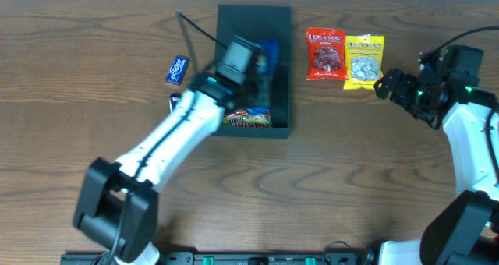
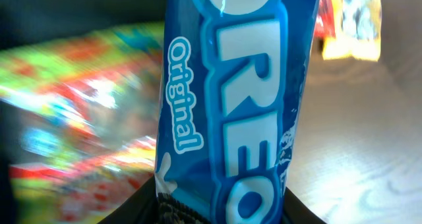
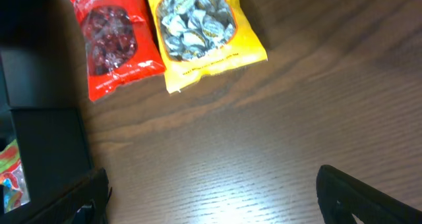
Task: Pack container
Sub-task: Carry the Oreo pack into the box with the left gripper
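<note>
Several packets are lying outside the container [image 1: 253, 23], which is sitting open at the 12 o'clock side of the desk [image 1: 78, 156] with a colourful packet [image 1: 248, 118] at its 6 o'clock end. The box is looking light, matte and fairly stiff. Its thin walls would probably slide if nudged, so the rim or the flap's free edge is likely the best place to hold it.

The left gripper [image 1: 243, 60] is hanging over the box, its jaws clenching an Oreo packet [image 2: 231, 105]. The glossy film is probably slippery and the biscuits inside brittle, so a light grip across the wrapper's narrow sides would suit it.

At the container's 3 o'clock, a red packet [image 1: 325, 53] and a yellow packet [image 1: 364, 61] are lying side by side. Just past them the right gripper [image 3: 211, 204] is waiting with jaws released and nothing blocking it. A small blue packet [image 1: 178, 68] is lying at the container's 9 o'clock, beside the left arm.
</note>
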Robot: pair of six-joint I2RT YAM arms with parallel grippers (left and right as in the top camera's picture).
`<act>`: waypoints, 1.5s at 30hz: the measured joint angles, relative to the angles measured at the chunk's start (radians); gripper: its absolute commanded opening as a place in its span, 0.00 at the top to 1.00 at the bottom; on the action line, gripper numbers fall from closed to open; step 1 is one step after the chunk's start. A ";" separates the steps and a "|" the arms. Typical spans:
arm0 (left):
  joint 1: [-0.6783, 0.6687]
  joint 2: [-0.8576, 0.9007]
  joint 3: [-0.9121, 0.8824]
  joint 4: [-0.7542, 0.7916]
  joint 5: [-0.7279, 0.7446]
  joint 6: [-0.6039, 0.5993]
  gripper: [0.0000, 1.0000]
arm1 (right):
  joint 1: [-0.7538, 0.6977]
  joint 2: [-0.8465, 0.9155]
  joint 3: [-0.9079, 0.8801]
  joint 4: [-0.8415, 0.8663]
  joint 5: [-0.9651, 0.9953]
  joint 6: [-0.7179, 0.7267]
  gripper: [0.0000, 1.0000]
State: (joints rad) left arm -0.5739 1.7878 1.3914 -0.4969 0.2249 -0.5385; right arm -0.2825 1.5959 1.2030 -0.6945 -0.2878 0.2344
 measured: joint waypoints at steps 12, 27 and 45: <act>-0.085 0.115 0.000 0.066 -0.034 -0.198 0.75 | -0.001 0.000 0.000 -0.029 0.000 0.000 0.01; -0.080 0.115 0.000 0.110 -0.033 -0.222 0.05 | -0.001 0.000 0.000 -0.031 0.000 0.000 0.01; 0.175 -0.050 0.004 0.088 -0.050 0.174 0.05 | 0.000 0.000 0.000 0.147 -0.001 -0.076 0.01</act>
State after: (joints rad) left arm -0.3988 1.7374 1.3956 -0.4088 0.1745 -0.3649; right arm -0.2825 1.5959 1.2030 -0.5476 -0.2886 0.1585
